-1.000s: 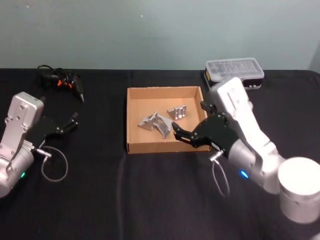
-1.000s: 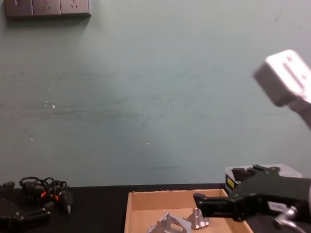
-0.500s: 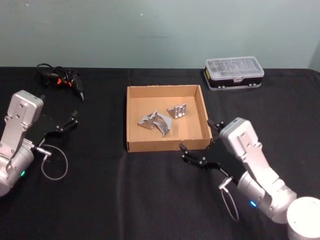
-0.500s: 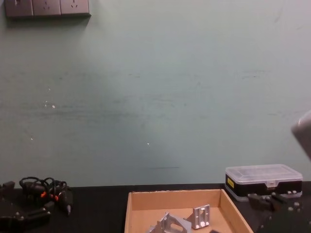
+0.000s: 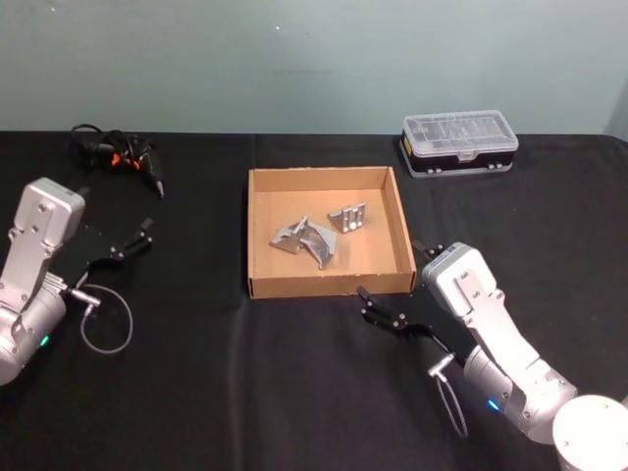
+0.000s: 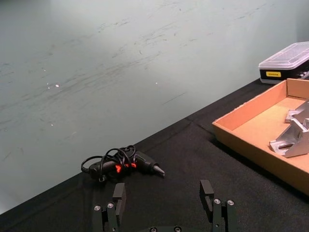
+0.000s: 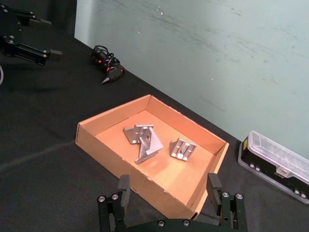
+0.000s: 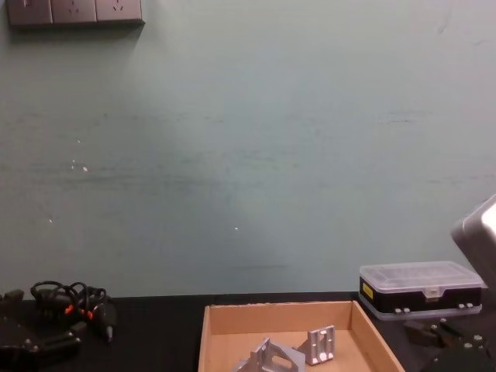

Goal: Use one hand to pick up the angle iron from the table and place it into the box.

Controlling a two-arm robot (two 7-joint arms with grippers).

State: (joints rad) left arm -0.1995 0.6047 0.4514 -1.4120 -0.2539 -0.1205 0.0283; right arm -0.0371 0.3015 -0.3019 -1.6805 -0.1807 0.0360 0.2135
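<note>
One black table [image 5: 294, 392] fronts a pale green wall [image 5: 314, 59].

Count at this moment, by kind

Grippers: two. The right gripper [image 5: 385, 307] has its fingers spread and nothing between them; the left gripper [image 5: 126, 243] is likewise spread and empty.

Cardboard box [image 5: 260, 235]: one, just ahead of the right gripper.

Angle irons: three in the box, as far as can be made out. Two of them [image 5: 306, 241] lie touching in a cluster; a third [image 5: 348, 218] lies apart, beyond the right gripper.

Plastic case [image 5: 459, 143] with clear lid: one, well beyond the right gripper.

Corded tool [image 5: 123, 157] with black cable: one, beyond the left gripper.

Table [image 5: 196, 392]: one
</note>
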